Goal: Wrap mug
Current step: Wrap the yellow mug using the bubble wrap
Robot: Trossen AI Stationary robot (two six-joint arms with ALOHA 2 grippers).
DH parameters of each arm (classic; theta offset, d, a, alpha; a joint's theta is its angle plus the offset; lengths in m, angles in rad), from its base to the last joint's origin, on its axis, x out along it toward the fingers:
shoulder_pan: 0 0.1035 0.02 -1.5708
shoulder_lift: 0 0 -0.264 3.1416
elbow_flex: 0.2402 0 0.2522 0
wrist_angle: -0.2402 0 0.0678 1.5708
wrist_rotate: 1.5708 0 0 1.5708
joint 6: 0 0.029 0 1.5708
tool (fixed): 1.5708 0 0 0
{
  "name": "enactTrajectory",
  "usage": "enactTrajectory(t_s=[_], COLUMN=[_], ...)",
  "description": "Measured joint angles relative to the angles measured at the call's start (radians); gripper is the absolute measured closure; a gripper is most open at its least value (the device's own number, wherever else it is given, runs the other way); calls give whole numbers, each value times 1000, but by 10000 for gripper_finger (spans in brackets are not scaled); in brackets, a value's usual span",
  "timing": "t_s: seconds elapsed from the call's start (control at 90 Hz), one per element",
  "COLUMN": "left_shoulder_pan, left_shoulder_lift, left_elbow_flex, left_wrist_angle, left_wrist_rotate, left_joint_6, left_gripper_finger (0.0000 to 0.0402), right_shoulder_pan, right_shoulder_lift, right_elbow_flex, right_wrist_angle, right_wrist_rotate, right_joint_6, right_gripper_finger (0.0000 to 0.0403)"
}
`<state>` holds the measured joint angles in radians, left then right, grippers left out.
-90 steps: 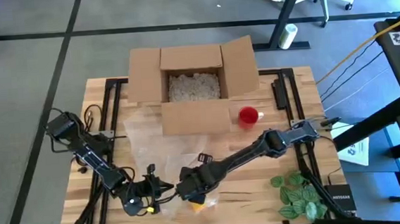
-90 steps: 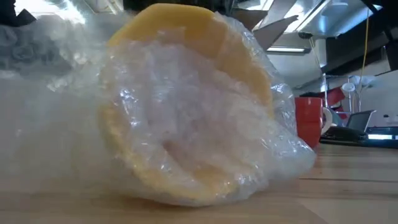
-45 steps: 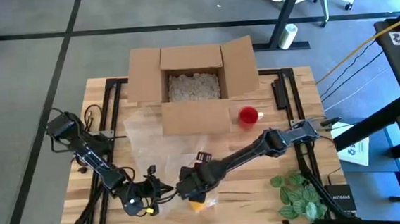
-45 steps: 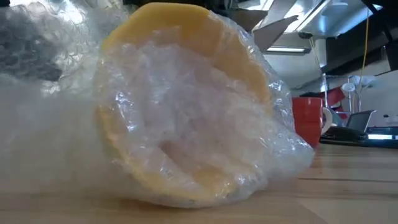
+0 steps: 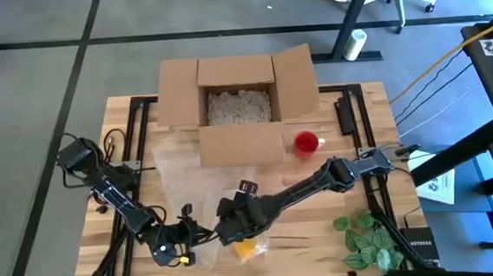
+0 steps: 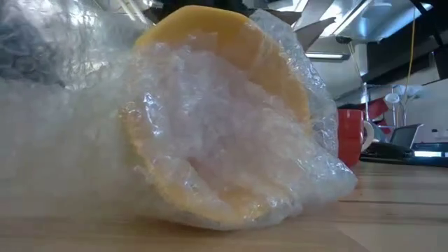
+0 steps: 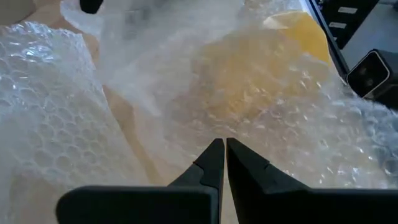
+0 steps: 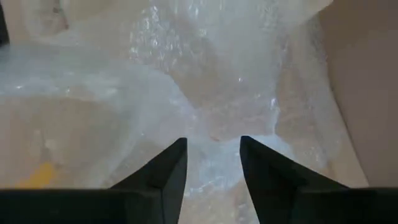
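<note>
Yellow mug (image 6: 210,119) lying on side near table's front edge, swathed in bubble wrap (image 7: 56,112). My right claw (image 8: 211,163) half open, empty, lifting off since a moment ago; left claw (image 7: 221,163) closed (pinching wrap, apparently). Wrapping still under way.

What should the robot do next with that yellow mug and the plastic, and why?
Probably the right pincer, open over the bubble wrap, should close on that sheet and pull it over the yellow mug. The mug lies on its side, and its rim is partly bare. The left pincer is shut beside it.
</note>
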<state>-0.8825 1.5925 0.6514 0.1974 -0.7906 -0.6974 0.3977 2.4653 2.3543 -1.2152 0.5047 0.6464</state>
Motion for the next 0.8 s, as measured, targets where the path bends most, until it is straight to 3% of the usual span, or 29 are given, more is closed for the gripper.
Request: enactTrajectory(t_s=[0.378, 0.6, 0.8], left_shoulder_pan=[0, 0, 0], left_shoulder_lift=[0, 0, 0], left_elbow_flex=[0, 0, 0], left_wrist_angle=[-2, 4, 2], left_wrist_rotate=[1, 2, 2], left_joint_6=[-2, -2, -2], left_gripper_finger=[402, 402, 402], right_shoulder_pan=[42, 51, 108], right_shoulder_lift=[-24, -56, -90], right_elbow_flex=[1, 1, 3], right_wrist_angle=[176, 270, 375], right_wrist_rotate=[-26, 33, -24], right_joint_6=[25, 75, 55], right_gripper_finger=[267, 267, 267])
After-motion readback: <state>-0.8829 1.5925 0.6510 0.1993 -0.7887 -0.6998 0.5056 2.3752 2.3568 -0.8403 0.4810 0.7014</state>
